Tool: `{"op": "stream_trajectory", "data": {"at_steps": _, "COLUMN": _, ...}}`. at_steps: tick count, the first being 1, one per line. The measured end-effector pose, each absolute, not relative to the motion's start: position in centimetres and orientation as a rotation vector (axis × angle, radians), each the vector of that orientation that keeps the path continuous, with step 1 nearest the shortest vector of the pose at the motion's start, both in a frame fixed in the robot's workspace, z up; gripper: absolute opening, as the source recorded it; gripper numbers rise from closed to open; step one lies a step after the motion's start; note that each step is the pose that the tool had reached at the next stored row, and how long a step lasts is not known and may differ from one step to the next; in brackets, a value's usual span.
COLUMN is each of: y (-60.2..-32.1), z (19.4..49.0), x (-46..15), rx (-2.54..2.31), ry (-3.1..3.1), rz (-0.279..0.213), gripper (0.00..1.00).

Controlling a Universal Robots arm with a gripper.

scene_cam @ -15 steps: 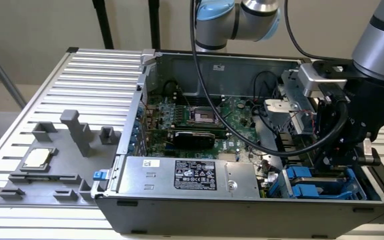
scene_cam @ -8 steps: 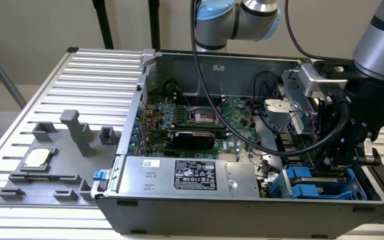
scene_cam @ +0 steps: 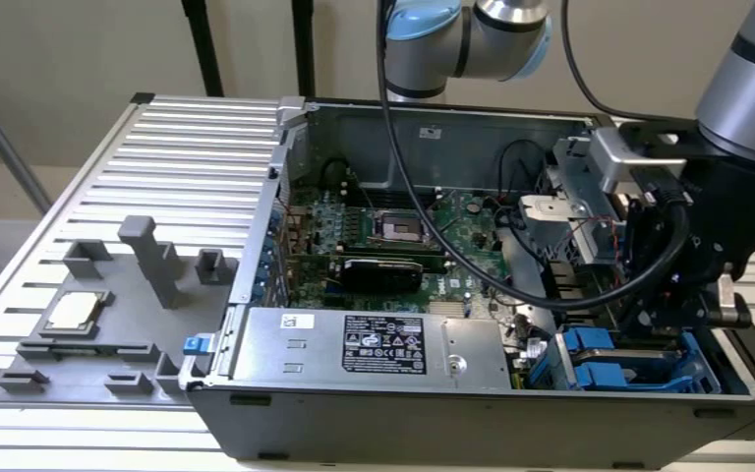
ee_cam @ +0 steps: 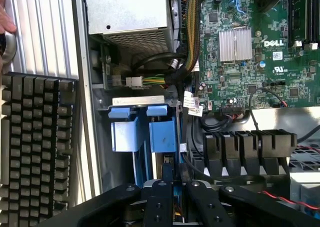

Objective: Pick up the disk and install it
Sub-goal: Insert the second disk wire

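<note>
In the wrist view my gripper [ee_cam: 172, 181] hangs over the drive bay in a corner of the open computer case [scene_cam: 260, 246]. Its two black fingers [ee_cam: 159, 197] stand close together, shut on a narrow upright thing with a blue edge, seen edge-on, which I take for the disk [ee_cam: 178, 152]. It stands right beside two blue carrier handles [ee_cam: 144, 129] in the bay. In the exterior view my wrist [scene_cam: 692, 226] is above those blue carriers [scene_cam: 609, 359] at the case's near right corner. The fingers and the disk are hidden there behind the wrist.
A silver power supply box [scene_cam: 377, 344] with a black label fills the case's front, with the green motherboard [scene_cam: 404, 236] behind it and black cables [ee_cam: 187, 62] near the bay. A grey fixture [scene_cam: 154, 261] and a CPU chip [scene_cam: 74, 312] sit at the exterior view's left. A keyboard [ee_cam: 35, 147] and a hand [ee_cam: 5, 17] lie outside the case.
</note>
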State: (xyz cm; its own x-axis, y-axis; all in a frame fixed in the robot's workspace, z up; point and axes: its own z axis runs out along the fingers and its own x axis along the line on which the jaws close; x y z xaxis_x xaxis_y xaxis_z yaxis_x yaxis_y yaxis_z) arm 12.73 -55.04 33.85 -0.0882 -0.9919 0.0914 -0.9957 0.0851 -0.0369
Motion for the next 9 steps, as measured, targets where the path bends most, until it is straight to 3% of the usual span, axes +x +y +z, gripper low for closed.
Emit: {"op": "stream_trajectory", "data": {"at_steps": 9, "y": -55.05, "z": 33.28, "x": 12.73, "rx": 2.092, "ry": -2.282, "rz": 0.138, "gripper": 0.16}}
